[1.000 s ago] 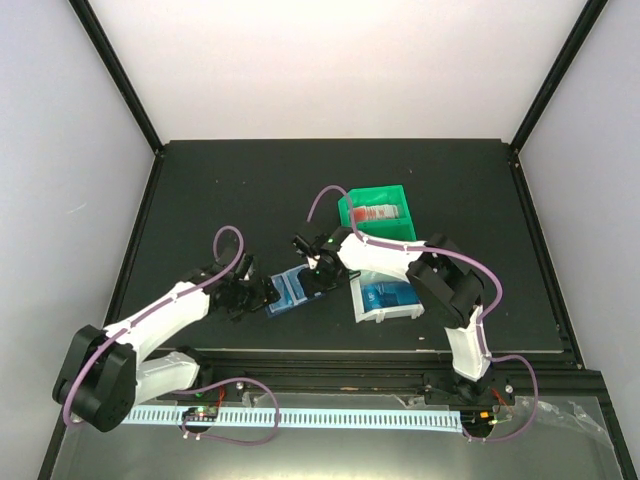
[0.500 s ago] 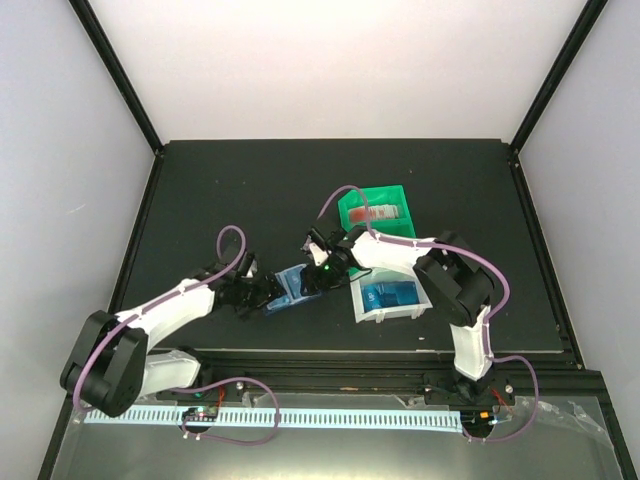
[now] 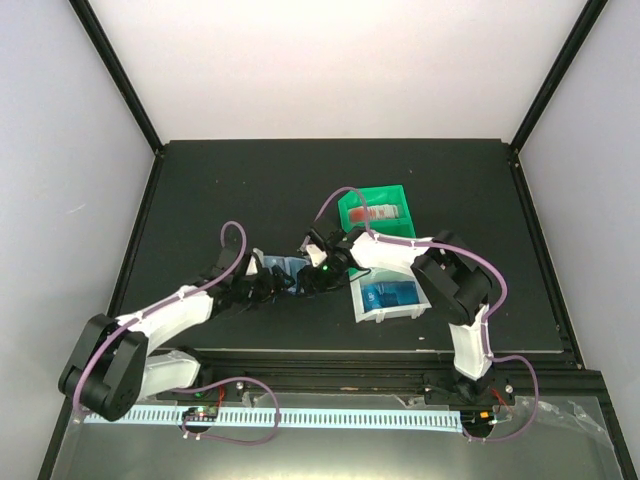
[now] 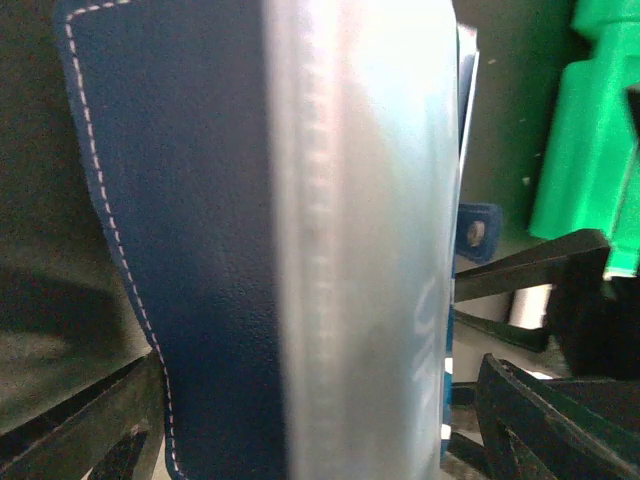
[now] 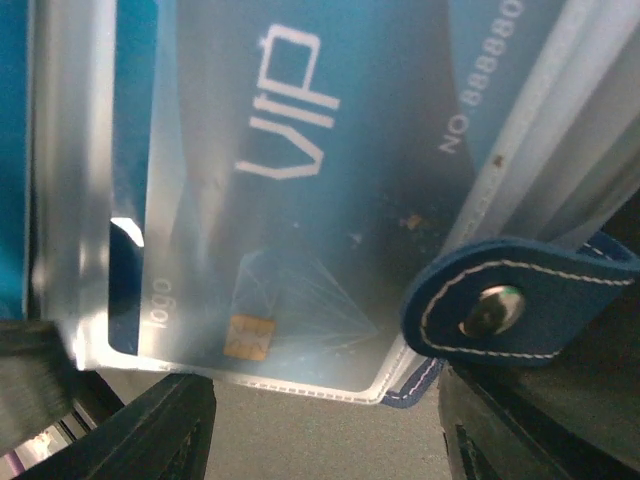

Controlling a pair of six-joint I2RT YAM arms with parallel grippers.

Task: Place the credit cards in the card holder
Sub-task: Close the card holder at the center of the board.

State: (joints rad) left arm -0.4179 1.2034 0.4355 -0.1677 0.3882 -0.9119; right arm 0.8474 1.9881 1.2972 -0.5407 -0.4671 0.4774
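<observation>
The card holder (image 3: 283, 270) is a navy pouch with clear sleeves, lifted at the table's middle between both grippers. My left gripper (image 3: 262, 284) is shut on the card holder; in the left wrist view its navy cover (image 4: 180, 250) and a clear sleeve (image 4: 360, 250) fill the space between the fingers (image 4: 90, 430). My right gripper (image 3: 315, 272) is open, right against the holder's right side. The right wrist view shows a blue credit card (image 5: 300, 200) marked VIP inside a clear sleeve, and the holder's clasp tab (image 5: 510, 300). A blue packet lies in the white bin.
The white bin (image 3: 358, 300) stands right of the grippers, and a green bin (image 3: 378, 195) with red-and-white items is behind it. The right arm's elbow (image 3: 450, 280) rises over the white bin. The black table ends at a rail along the near edge.
My left gripper has moved up and to the right, carrying the card holder away from the near edge toward the right gripper. The right gripper has barely shifted.
</observation>
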